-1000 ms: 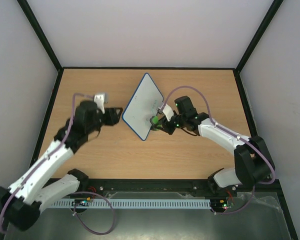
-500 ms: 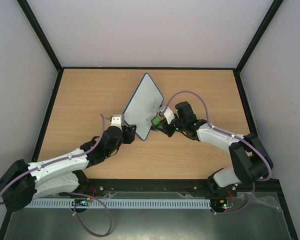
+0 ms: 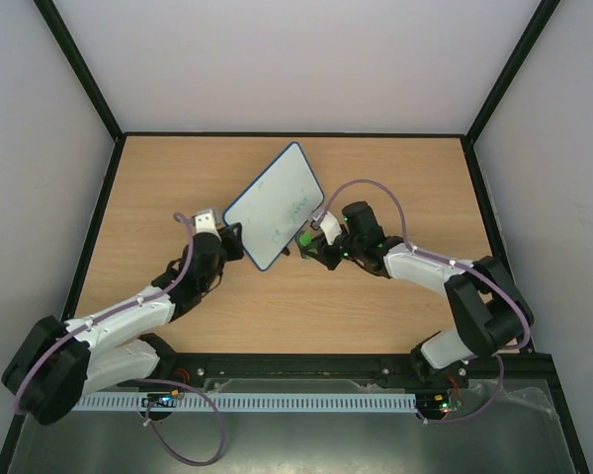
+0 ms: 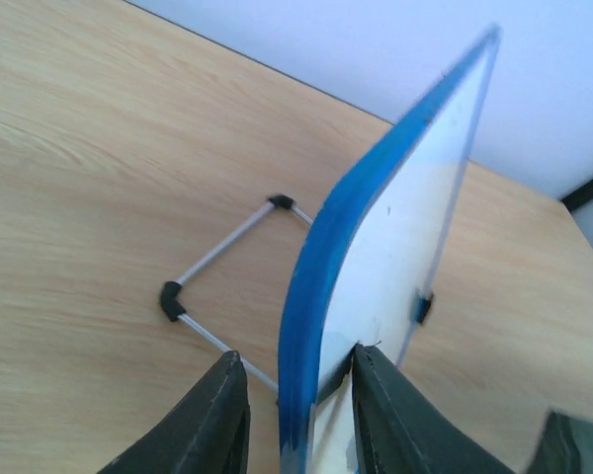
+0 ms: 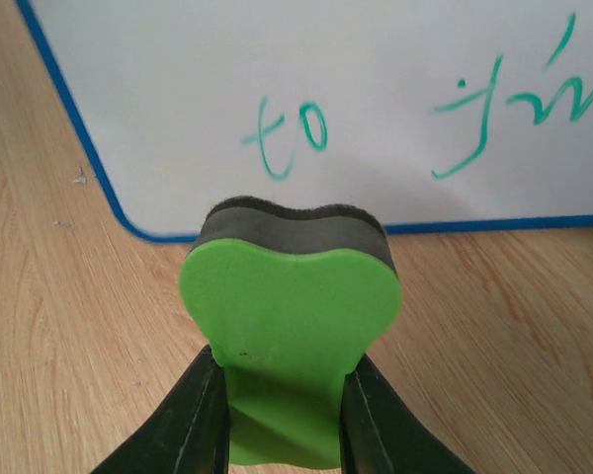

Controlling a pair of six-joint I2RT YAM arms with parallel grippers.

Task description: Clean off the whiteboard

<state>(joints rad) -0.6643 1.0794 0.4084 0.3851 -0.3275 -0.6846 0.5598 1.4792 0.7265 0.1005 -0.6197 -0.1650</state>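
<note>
The whiteboard [image 3: 275, 202] with its blue frame stands tilted on the table's middle, with green handwriting on its face [image 5: 287, 133]. My left gripper [image 3: 239, 240] straddles its near-left edge. In the left wrist view [image 4: 298, 354] the right finger touches the white face [image 4: 415, 227], and the left finger stands a little off the blue edge, so the jaws are open. My right gripper [image 3: 306, 240] is shut on a green eraser [image 5: 292, 296] with a dark felt pad. It holds the eraser just in front of the board's lower edge, apart from it.
The board's wire stand [image 4: 222, 259] with black corners lies on the wood behind it. Black-edged walls enclose the wooden table [image 3: 178, 178] on three sides. Both arms reach in from the near edge.
The left gripper moved up to the board's near-left edge and straddles it. The board has turned, its left corner swinging left. The right gripper with the eraser has barely moved.
</note>
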